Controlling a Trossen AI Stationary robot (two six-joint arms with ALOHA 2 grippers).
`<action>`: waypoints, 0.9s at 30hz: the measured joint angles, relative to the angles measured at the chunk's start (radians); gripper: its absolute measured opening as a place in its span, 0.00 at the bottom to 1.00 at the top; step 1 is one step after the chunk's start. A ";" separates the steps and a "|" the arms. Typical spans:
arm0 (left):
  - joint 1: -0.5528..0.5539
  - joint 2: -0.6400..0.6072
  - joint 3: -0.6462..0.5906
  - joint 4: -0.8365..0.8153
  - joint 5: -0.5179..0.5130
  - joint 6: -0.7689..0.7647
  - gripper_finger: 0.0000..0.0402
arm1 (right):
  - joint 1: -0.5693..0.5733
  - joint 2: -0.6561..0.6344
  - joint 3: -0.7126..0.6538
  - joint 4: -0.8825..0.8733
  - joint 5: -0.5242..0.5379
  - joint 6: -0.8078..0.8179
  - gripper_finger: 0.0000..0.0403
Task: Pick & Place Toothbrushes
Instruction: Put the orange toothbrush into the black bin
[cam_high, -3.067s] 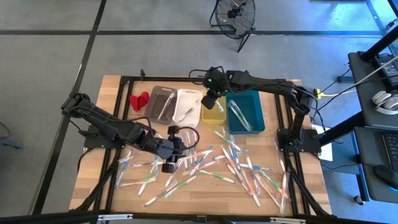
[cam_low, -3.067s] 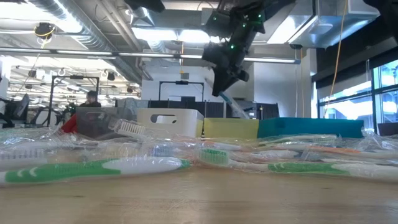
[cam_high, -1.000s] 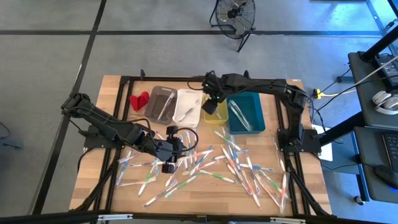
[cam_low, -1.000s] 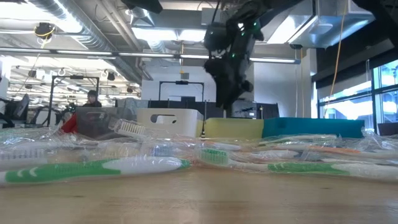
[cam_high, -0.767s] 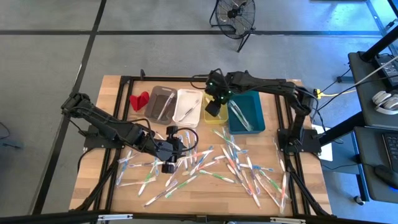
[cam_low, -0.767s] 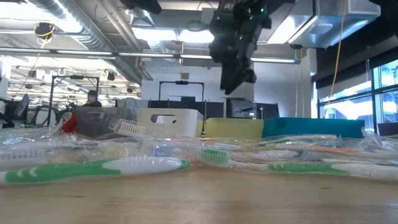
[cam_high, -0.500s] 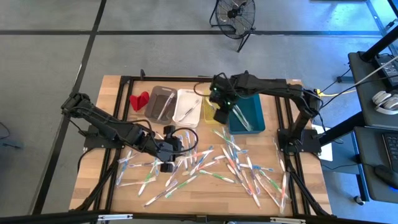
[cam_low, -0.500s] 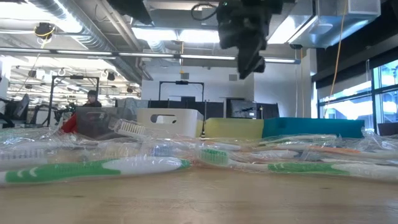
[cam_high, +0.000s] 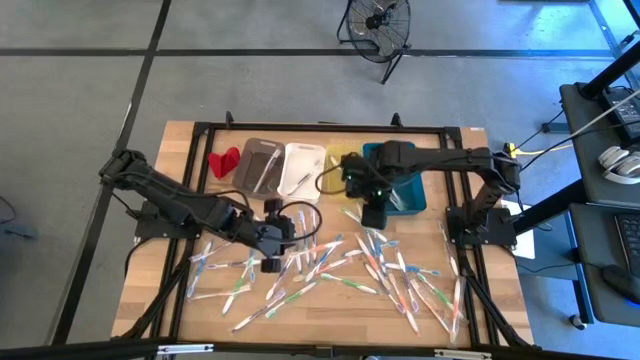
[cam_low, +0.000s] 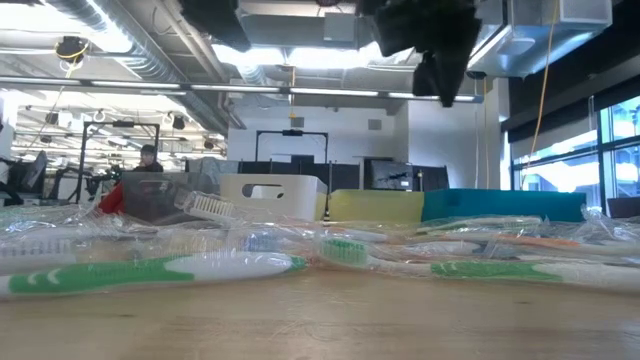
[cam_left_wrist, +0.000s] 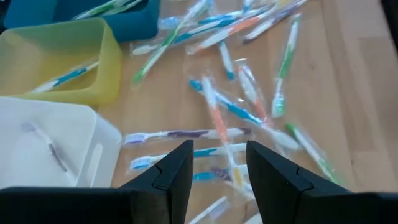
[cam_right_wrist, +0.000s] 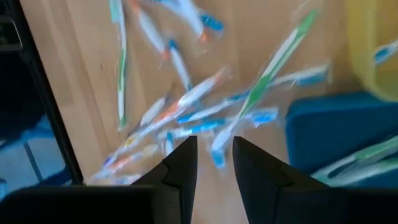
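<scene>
Toothbrushes (cam_high: 330, 265) lie scattered across near half of wooden table (cam_high: 330, 315), thin plastic sticks in crinkly clear wrap. Left tool (cam_high: 275, 243) high over pile, part open, empty. Right tool (cam_high: 372, 215) nr teal bin (cam_high: 412, 190), narrow gap, holds nothing, prob. reaching for next pick.

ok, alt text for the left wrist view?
The left gripper, jaws open and empty, hovers over plastic-wrapped toothbrushes scattered on the wooden table. Beyond sit a yellow bin holding one toothbrush, a white bin and a teal bin.
</scene>
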 joint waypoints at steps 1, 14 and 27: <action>0.006 0.007 0.000 0.010 0.001 0.000 0.36 | 0.017 0.000 0.000 -0.018 0.012 0.007 0.27; 0.037 0.168 0.000 0.137 0.058 0.132 0.36 | 0.265 0.000 0.000 -0.129 0.202 0.170 0.33; 0.058 0.324 0.000 0.153 0.098 0.079 0.36 | 0.418 0.000 0.000 -0.075 0.315 0.270 0.37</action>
